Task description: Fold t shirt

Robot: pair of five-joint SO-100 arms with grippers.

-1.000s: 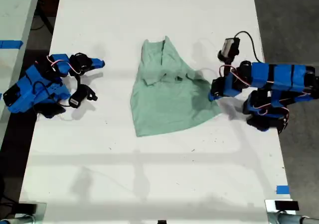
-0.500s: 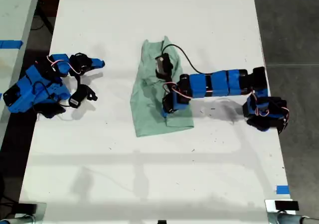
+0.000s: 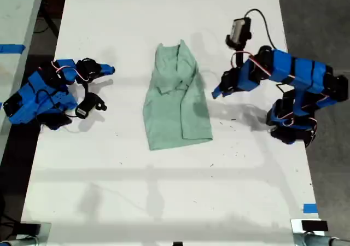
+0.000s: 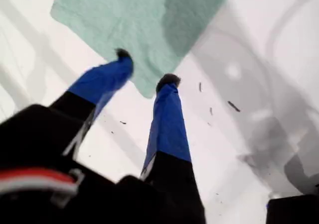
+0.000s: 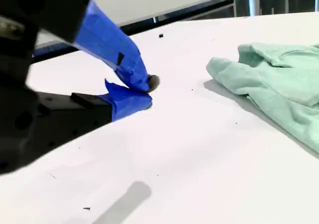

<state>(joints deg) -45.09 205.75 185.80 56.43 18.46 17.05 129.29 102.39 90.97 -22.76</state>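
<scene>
Folding is partly done, judging by how the t shirt (image 3: 178, 98) lies: a narrow strip at the centre of the exterior view, on the white table (image 3: 164, 191), with one side laid over onto the rest. You have my first gripper (image 3: 217, 93) raised just beside the shirt's edge toward the exterior view's right, jaws parted and holding nothing; in the first wrist view the shirt (image 4: 134, 25) shows beyond the two blue fingertips (image 4: 167, 82), not between them. My second gripper (image 3: 109, 70) rests on the table at the exterior view's left, well apart from the cloth; its blue tips (image 5: 139, 87) sit pressed together with nothing between.

For the next fold, you would probably do best to pinch a single clean corner at the lower hem, lift only enough to clear the wrinkles, and carry it straight toward the collar. Grabbing both layers unevenly could drag the strip askew.
</scene>
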